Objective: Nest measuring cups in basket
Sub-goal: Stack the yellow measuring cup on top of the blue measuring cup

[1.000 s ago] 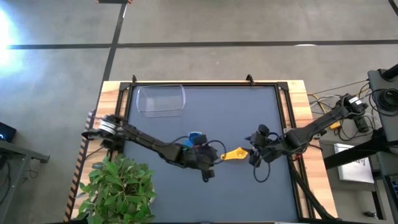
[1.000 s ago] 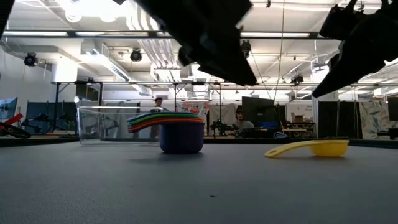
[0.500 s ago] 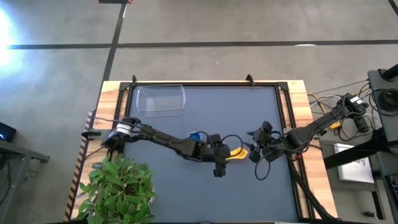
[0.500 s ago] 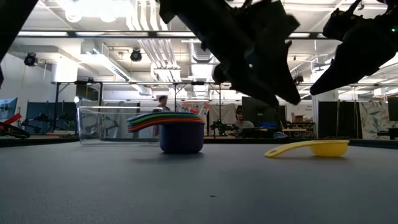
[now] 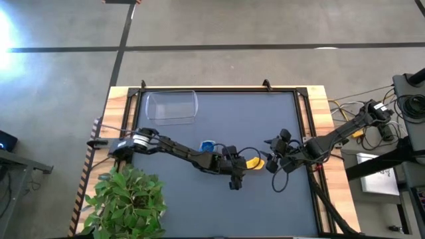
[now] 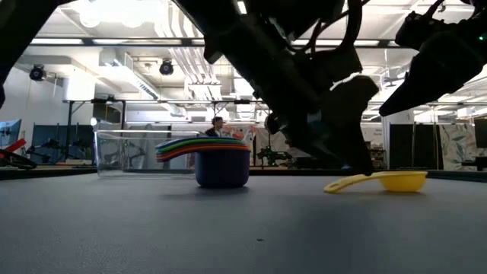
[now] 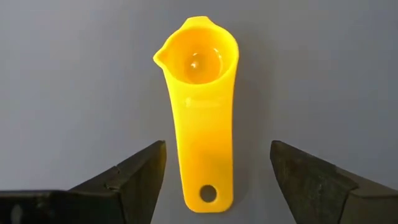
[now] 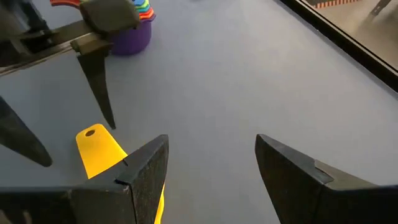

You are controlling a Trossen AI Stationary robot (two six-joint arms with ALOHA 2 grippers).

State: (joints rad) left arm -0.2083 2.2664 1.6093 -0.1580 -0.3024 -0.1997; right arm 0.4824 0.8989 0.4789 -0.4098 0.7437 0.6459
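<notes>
One yellow cup [image 7: 199,118] between open tool [image 7: 217,171] fingers

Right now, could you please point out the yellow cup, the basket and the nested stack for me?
Yellow cup [image 7: 198,62]: left wrist view, on its bowl.
Basket [image 5: 171,106]: high view, on its clear floor.
Nested stack [image 6: 222,167]: low view, on the outer cup's wall.

No legible text — no labels, brands, numbers.

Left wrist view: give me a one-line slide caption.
Open left pincer poised around the handle of the yellow measuring cup on the grey table.
</notes>
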